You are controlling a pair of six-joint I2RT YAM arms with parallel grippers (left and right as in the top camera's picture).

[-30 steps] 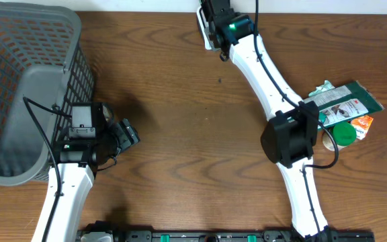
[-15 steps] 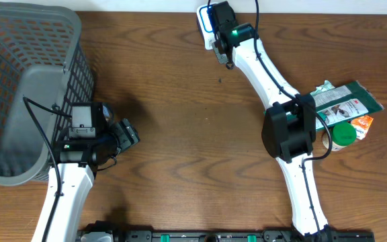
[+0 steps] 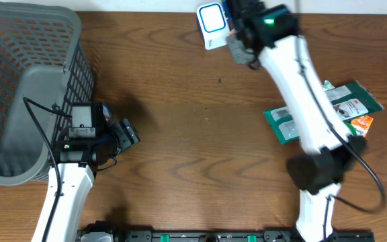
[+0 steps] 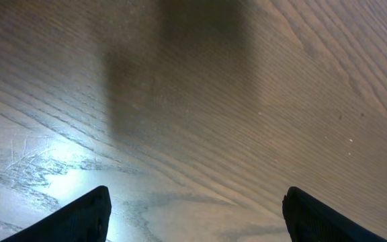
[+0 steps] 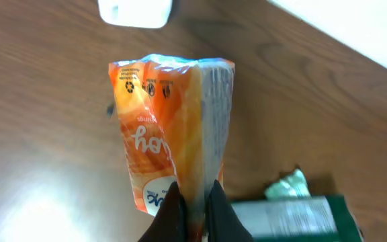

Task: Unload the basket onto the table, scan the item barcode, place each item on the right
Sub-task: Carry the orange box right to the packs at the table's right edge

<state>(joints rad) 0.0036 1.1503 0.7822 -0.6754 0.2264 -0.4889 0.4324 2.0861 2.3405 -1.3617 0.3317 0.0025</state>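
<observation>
Right arm has swung its elbow outward, so the white scanner [image 3: 211, 20] now shows uncovered. Right gripper [image 5: 193, 202] pinches the orange snack packet [image 5: 170, 128] by its near end. The packet's long axis points at the scanner, which lies just past its far end, slightly left. Left gripper [image 4: 193, 212] is spread and empty, well apart beside the basket [image 3: 19, 87]. The right arm is the nearer one.

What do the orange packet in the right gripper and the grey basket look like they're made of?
The orange packet, pinched in the right gripper, looks like thin plastic film with a glossy finish: it shines, wrinkles and has a sealed top edge. The basket is probably moulded plastic in matte grey, judging by the regular open lattice of its walls.
</observation>
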